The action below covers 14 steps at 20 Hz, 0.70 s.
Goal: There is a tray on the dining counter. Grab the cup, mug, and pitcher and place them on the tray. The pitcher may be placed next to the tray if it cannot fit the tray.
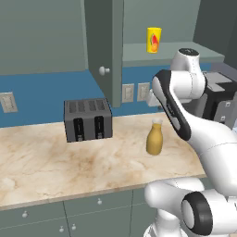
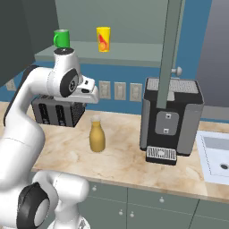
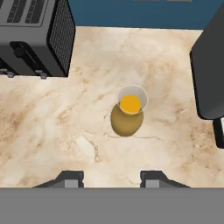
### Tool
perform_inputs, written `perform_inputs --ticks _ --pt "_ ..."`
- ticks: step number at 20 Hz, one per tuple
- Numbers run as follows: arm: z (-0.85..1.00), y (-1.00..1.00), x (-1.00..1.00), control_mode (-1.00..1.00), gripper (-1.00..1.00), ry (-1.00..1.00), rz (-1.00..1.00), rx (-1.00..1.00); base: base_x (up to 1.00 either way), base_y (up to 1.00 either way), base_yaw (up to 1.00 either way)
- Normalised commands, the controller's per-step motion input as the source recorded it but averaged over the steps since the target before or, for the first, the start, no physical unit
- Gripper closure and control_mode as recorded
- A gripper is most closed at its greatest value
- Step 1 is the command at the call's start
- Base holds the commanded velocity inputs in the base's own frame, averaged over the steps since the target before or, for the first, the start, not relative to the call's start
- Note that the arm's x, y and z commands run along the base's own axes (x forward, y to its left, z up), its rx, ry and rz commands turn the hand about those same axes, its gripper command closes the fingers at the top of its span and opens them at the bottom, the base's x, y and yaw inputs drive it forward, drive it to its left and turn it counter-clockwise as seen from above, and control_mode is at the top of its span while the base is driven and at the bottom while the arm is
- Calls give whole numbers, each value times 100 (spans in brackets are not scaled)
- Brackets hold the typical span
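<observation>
The amber pitcher [image 1: 154, 139] [image 2: 97, 136] stands upright on the cabinet-fronted counter between the toaster and the coffee machine. In the hand view I look straight down onto the pitcher [image 3: 127, 113] and its pale open top. My gripper [image 3: 111, 178] [image 2: 92, 97] hangs well above it, open, with nothing between the fingers. The yellow cup [image 1: 153, 40] [image 2: 103, 39] stands on the upper shelf. On the same shelf, further left, the green mug [image 2: 61, 38] sits just behind my arm's top joint. The tray and the dining counter are out of view.
A dark toaster [image 1: 88, 119] [image 2: 58, 109] sits left of the pitcher, a black coffee machine [image 2: 170, 120] to its right. An open cabinet door [image 1: 104, 46] [image 2: 172, 40] juts out above the counter. A sink [image 2: 217, 154] lies at the far right.
</observation>
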Motion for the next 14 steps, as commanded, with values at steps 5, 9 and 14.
perform_inputs --ticks 5,9,14 --pt "12 0 -4 -100 -100 0 -2 0 0 0 0" --pt "39 -16 -27 -100 -100 0 -14 4 0 0 0" --pt "50 -8 -13 -100 -100 0 -27 4 0 0 0"
